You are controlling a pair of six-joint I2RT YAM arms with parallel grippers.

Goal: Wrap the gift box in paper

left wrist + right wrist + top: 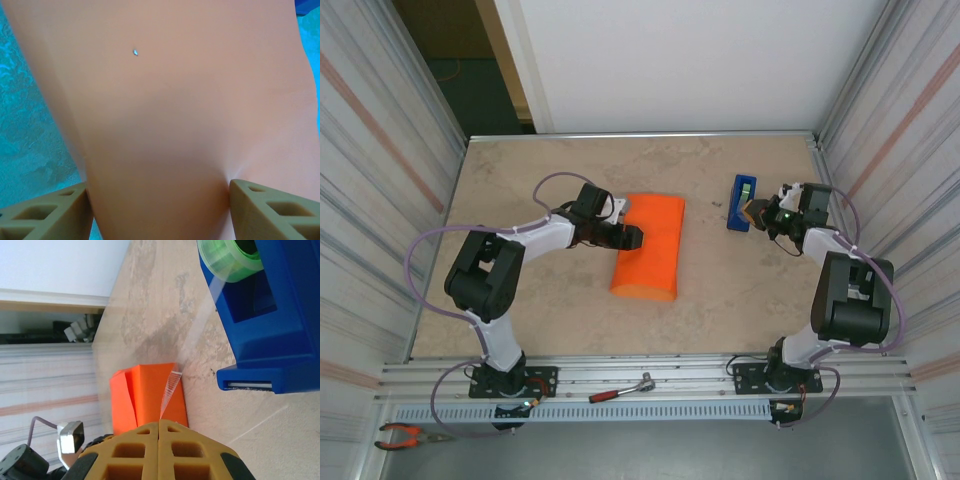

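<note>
Orange paper in left claw, apparently | right claw pinching tape

No readable txt, labels, brand names, nos. or signs in any view.
</note>
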